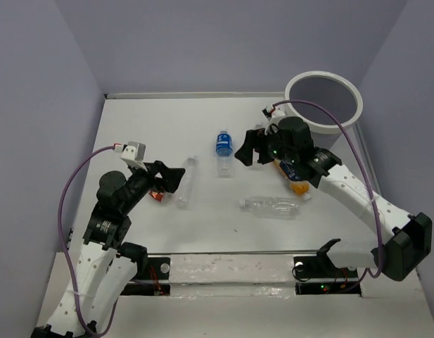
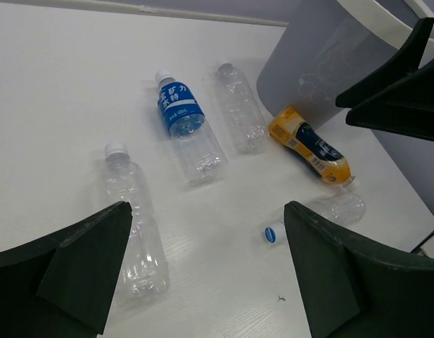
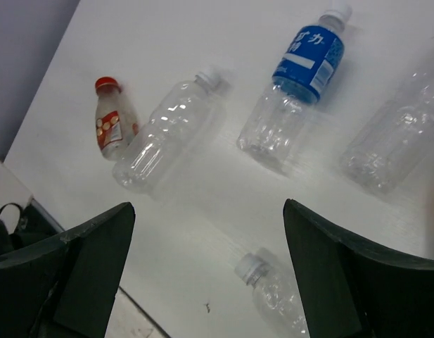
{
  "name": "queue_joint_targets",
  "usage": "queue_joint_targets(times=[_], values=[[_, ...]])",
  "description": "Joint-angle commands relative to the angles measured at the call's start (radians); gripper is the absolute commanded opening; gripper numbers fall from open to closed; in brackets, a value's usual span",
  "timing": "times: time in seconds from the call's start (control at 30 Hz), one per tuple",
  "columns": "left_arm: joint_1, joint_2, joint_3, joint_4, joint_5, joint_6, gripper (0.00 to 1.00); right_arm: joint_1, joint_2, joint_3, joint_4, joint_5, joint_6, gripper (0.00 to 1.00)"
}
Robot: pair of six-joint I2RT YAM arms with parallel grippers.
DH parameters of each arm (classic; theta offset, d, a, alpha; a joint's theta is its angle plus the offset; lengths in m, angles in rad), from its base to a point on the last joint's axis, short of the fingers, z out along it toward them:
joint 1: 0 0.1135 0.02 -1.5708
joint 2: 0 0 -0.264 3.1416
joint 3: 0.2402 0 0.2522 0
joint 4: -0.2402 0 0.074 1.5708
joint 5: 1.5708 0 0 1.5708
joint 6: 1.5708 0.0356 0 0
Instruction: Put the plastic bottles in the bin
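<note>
Both hands are wide open with nothing in either. The left hand (image 1: 171, 178) hovers at a clear bottle (image 1: 186, 182) whose long axis runs near-to-far. The red-capped bottle (image 1: 157, 196) lies just beside it, toward the counter's (image 1: 146, 127) left edge. The right hand (image 1: 246, 150) hangs beside the blue-label bottle (image 1: 223, 150), whose cap points at the far edge. Another clear bottle (image 1: 271, 206) lies crosswise, cap to the left, with the orange bottle's cap close to its right end. The orange bottle (image 1: 299, 186) is partly under the right arm. The bin (image 1: 322, 72) stands in the far right corner.
</note>
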State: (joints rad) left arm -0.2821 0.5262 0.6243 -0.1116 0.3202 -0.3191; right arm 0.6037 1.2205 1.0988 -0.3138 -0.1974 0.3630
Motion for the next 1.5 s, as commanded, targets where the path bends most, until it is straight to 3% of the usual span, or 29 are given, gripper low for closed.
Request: queue_joint_targets(times=[0.0, 0.33, 0.73, 1.0, 1.1, 1.2, 1.23, 1.33, 1.47], values=[[-0.002, 0.008, 0.037, 0.001, -0.021, 0.005, 0.99, 0.005, 0.111, 0.127, -0.014, 0.138, -0.07, 0.91], [-0.003, 0.047, 0.028, -0.04, -0.167, -0.049, 0.99, 0.005, 0.402, 0.343, -0.05, 0.243, -0.076, 0.92], [-0.002, 0.152, 0.037, -0.071, -0.204, -0.051, 0.99, 0.005, 0.789, 0.639, -0.123, 0.311, -0.087, 0.95], [-0.003, 0.211, 0.038, -0.069, -0.181, -0.049, 0.99, 0.005, 0.973, 0.734, -0.157, 0.27, -0.064, 0.94], [-0.003, 0.233, 0.037, -0.068, -0.17, -0.046, 0.99, 0.005, 1.007, 0.753, -0.157, 0.271, -0.052, 0.86], [-0.003, 0.247, 0.041, -0.066, -0.152, -0.043, 0.99, 0.005, 0.984, 0.745, -0.145, 0.271, -0.035, 0.65], [-0.005, 0.247, 0.041, -0.065, -0.138, -0.041, 0.99, 0.005, 0.967, 0.733, -0.11, 0.263, -0.036, 0.53], [-0.005, 0.244, 0.045, -0.063, -0.164, -0.035, 0.99, 0.005, 0.884, 0.699, -0.065, 0.263, -0.042, 0.4], [-0.006, 0.276, 0.049, -0.065, -0.171, -0.032, 0.99, 0.005, 0.716, 0.626, -0.006, 0.254, -0.058, 0.36]])
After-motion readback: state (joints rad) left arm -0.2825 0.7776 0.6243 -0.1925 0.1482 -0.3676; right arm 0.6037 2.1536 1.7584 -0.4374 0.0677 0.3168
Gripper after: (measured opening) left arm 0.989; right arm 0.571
